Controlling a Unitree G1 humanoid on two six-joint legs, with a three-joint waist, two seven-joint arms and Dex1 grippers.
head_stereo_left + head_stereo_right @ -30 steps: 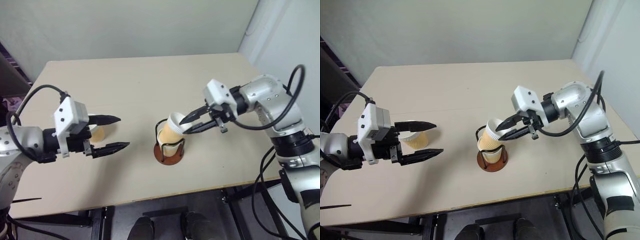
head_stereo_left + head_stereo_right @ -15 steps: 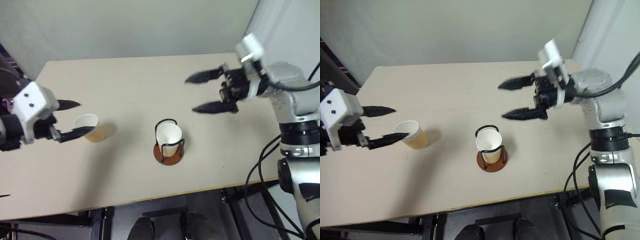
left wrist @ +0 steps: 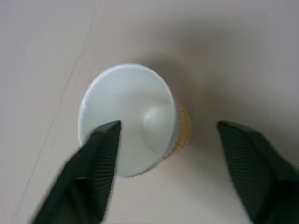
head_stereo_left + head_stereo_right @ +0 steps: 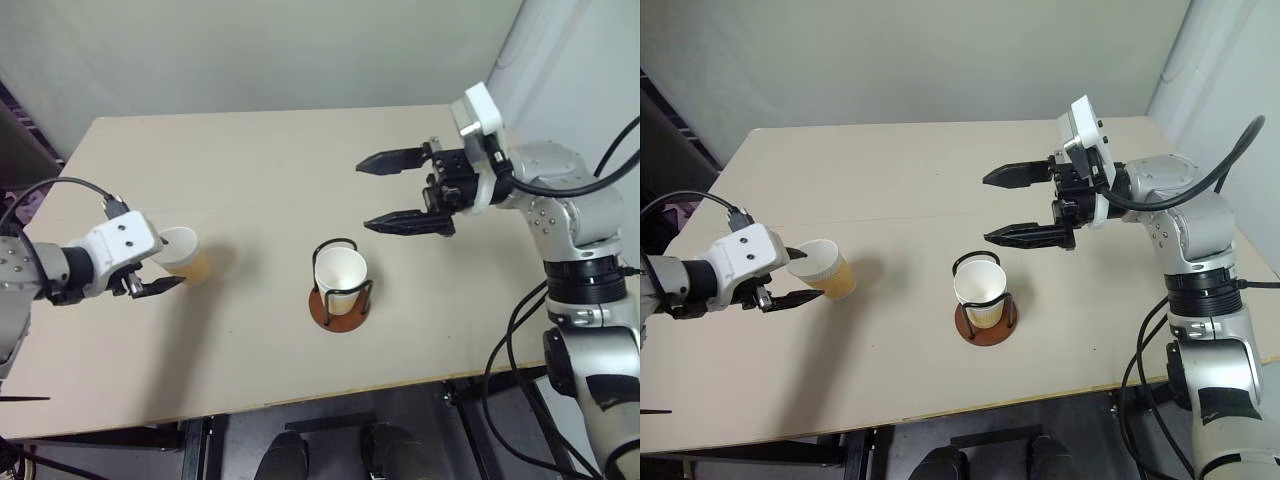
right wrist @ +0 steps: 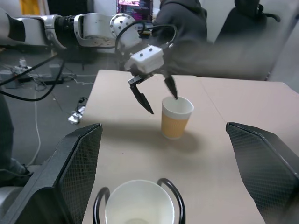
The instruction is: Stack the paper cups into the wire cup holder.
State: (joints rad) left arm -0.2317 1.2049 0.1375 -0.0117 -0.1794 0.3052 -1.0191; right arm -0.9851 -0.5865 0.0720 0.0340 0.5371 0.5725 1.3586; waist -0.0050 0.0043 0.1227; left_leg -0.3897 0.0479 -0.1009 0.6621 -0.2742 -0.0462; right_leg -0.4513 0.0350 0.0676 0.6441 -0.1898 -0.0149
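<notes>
A loose paper cup (image 4: 183,254) stands upright at the table's left. My left gripper (image 4: 165,268) is open at it from the left. One finger (image 3: 96,168) is at the cup's rim and the other (image 3: 252,163) stands off its far side, apart from the wall. The wire cup holder (image 4: 338,300) stands mid-table on its reddish-brown disc, with a paper cup (image 4: 340,272) seated upright inside the black loops. My right gripper (image 4: 364,196) hangs open and empty above the table, behind and to the right of the holder, pointing left.
The tan table (image 4: 280,170) has free room behind and in front of the holder. Its front edge (image 4: 300,400) runs close below the holder. Beyond the table's left side the right wrist view shows a person in dark clothing (image 5: 182,23) and cables on the floor.
My right gripper let go of the cup, which dropped upright into the holder, then opened wide and rose away to the back right. My left gripper swung left and down to the loose cup.
</notes>
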